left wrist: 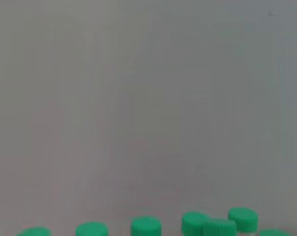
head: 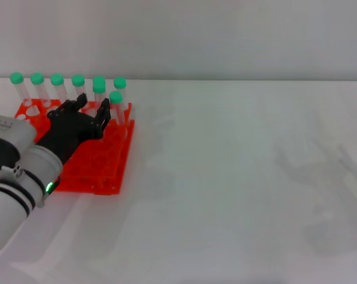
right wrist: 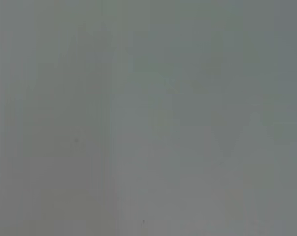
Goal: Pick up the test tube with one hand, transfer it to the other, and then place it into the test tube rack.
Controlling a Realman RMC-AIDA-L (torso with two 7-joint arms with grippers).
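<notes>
While the left arm reaches over the rack, only the head view shows the whole scene.

Left gripper (head: 94,112): over the rack's far right part, black fingers spread apart and curled toward the tubes; whether a fingertip touches the nearest tube cannot be told.

Left arm (head: 16,177): thick and white with dark rings and a small green light, cut off at the near left edge; it hides much of the rack's left side.

Rack (head: 110,168): orange-red, on the table's far left; its holes are hard to make out, and its left edge is covered by the arm.

Tube (head: 116,102): green-capped, upright in the rack at its right side, just right of the gripper's fingertips; its lower part blurs into the rack.

Other tubes (head: 57,83): a row of green caps along the rack's far edge, clear bodies faint against the pale table; one body is partly behind the fingers.

Table (head: 243,177): white, with faint grey shadows at right.

Left wrist view: mostly grey wall; green caps (left wrist: 146,227) peek in along one edge, cut off, two overlapping so that their count is uncertain. No fingers show here.

Right gripper: out of sight in every view; the right wrist view shows only a plain grey surface.
</notes>
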